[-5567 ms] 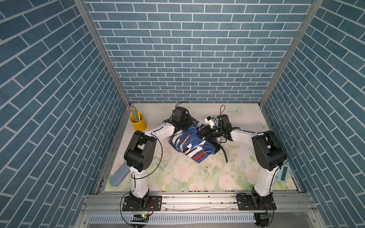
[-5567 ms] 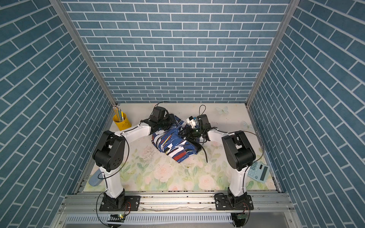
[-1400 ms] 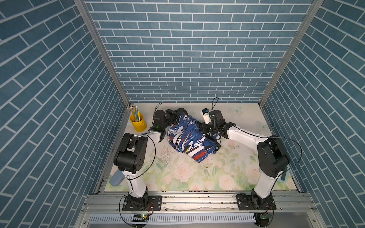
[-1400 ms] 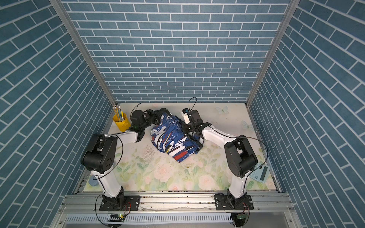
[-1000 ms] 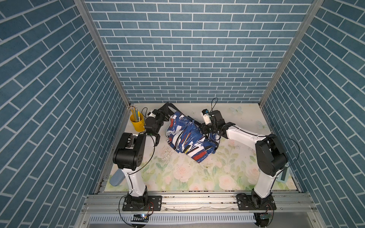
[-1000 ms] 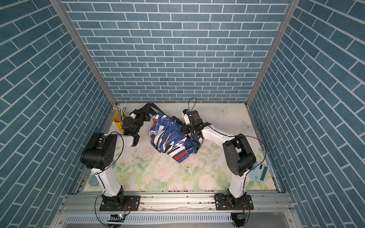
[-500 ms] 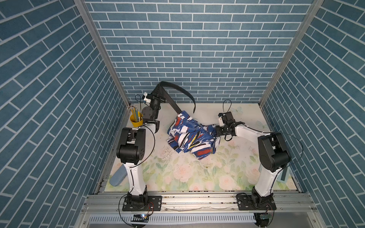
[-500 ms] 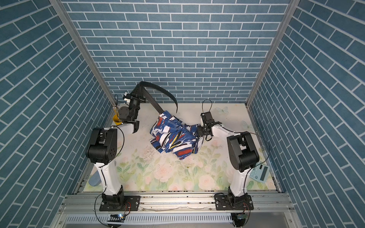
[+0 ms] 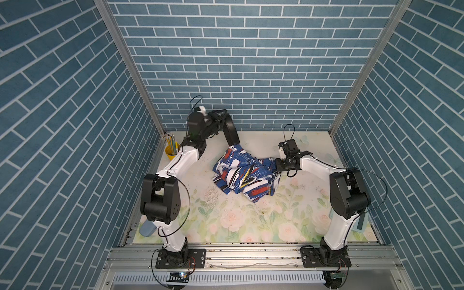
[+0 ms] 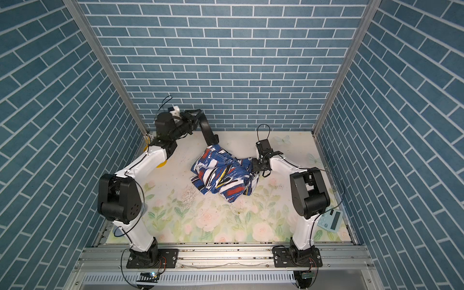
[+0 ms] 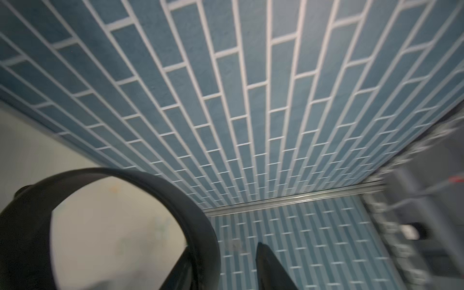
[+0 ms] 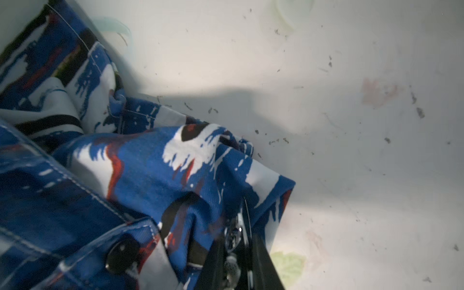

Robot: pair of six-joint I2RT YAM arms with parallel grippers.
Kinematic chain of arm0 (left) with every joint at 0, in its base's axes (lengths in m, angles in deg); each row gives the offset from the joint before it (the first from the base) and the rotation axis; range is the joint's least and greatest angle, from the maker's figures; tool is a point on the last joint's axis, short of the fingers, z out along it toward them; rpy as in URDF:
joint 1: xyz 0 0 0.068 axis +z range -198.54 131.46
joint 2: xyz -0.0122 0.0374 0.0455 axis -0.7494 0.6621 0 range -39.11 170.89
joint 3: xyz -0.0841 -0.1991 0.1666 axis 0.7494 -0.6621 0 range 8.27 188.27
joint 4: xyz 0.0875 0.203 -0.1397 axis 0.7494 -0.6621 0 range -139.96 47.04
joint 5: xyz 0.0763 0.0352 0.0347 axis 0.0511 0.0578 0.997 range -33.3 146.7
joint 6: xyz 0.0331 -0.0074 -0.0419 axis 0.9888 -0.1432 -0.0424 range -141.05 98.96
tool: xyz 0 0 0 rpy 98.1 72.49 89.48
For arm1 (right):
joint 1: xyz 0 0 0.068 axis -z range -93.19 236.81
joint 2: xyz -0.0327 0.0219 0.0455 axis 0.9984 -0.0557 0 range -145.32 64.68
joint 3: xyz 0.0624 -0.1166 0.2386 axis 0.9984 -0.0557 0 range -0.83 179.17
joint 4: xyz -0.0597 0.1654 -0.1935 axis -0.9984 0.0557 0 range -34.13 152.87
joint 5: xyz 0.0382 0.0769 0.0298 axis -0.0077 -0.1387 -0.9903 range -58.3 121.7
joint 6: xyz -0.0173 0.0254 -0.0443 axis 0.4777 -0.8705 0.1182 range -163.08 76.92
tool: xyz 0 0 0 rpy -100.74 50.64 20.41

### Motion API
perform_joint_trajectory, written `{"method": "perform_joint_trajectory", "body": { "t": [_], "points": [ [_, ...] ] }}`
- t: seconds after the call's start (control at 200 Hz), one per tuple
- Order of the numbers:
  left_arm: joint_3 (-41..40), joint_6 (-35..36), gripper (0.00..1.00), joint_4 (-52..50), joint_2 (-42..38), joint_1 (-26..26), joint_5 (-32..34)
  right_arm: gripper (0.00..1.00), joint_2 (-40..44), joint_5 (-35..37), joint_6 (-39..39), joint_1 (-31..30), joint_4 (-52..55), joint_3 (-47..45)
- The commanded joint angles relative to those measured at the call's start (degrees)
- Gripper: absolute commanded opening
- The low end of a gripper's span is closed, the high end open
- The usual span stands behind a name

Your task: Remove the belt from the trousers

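Belt (image 9: 231,130) hangs as a black strap from the raised left end effector (image 9: 221,120) at about 11 o'clock on the tabletop (image 9: 251,221), close to the back wall. In both top views it slopes down toward 5 o'clock, and its lower end meets the 12 o'clock edge of the trousers (image 9: 243,173). Whether that end is threaded through the waistband cannot be told.

In the left wrist view the belt (image 11: 150,185) curves in a wide arc and comes down against one finger of the left end effector (image 11: 223,247). The jaws stand partly apart, and the wall shows in the gap between the strap and the other finger. That picture is blurred.

The trousers (image 10: 221,175) lie crumpled just past the middle of the tabletop toward 12 o'clock. The right end effector (image 9: 276,167) sits low at their 3 o'clock edge, its jaws nearly closed and pinching a fold of the fabric. The right wrist view shows blue cloth (image 12: 150,175) bunched between the fingers of the right end effector (image 12: 238,251). A small shiny metal piece (image 12: 234,233) is there too; I cannot tell what it is.

A yellow cup (image 9: 172,153) of pencils stands at 10 o'clock. A calculator (image 10: 331,221) lies at 4 o'clock, and a blue object (image 9: 148,228) at 8 o'clock.
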Motion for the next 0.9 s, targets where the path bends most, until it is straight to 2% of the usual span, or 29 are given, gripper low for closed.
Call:
{"method": "perform_joint_trajectory", "body": {
  "t": [0.0, 0.1, 0.24, 0.29, 0.345, 0.41, 0.535, 0.65, 0.715, 0.765, 0.895],
  "points": [
    [3.6, 29.4, 0.42, -36.6, 1.6, -4.8, 9.9, 0.00, 3.1, -1.5, 1.0, -0.1, 2.6, 3.7],
    [-2.3, 32.3, 0.42, -35.6, -1.4, -8.4, 13.2, 0.00, 3.2, -1.5, 1.3, -0.1, 3.5, 6.5],
    [-5.6, 39.1, 0.44, -39.0, -3.7, -13.6, 25.7, 0.00, 3.1, -3.3, 1.6, -0.1, 5.9, 12.9],
    [-6.7, 41.1, 0.45, -38.8, -4.7, -14.5, 27.1, 0.00, 2.8, -3.6, 1.8, -0.1, 6.9, 15.5],
    [-9.1, 43.1, 0.45, -35.8, -6.5, -15.0, 23.7, 0.00, 2.2, -4.0, 1.9, -0.1, 8.0, 18.0],
    [-12.4, 43.5, 0.44, -29.7, -9.2, -15.0, 16.0, 0.00, 1.7, -4.5, 1.8, -0.1, 8.3, 19.5],
    [-15.6, 39.9, 0.39, -20.1, -11.7, -15.9, 4.8, 0.00, 1.1, -4.7, 1.6, -0.4, 8.3, 20.5],
    [-14.5, 38.8, 0.32, -22.2, -8.1, -17.3, 4.2, 0.00, 0.6, -4.5, 1.5, -0.8, 8.3, 22.0],
    [-14.1, 39.0, 0.15, -24.3, -5.1, -17.8, 3.8, 0.00, 0.1, -4.2, 1.3, -0.9, 8.6, 23.8],
    [-14.0, 39.0, 0.07, -24.7, -3.2, -18.1, 2.4, 0.00, -0.6, -4.0, 1.2, -1.0, 9.4, 25.8],
    [-13.5, 37.9, 0.06, -24.6, -0.2, -20.0, -0.7, 0.00, -2.5, -3.5, 1.6, -1.1, 10.1, 30.6]
  ]
}}
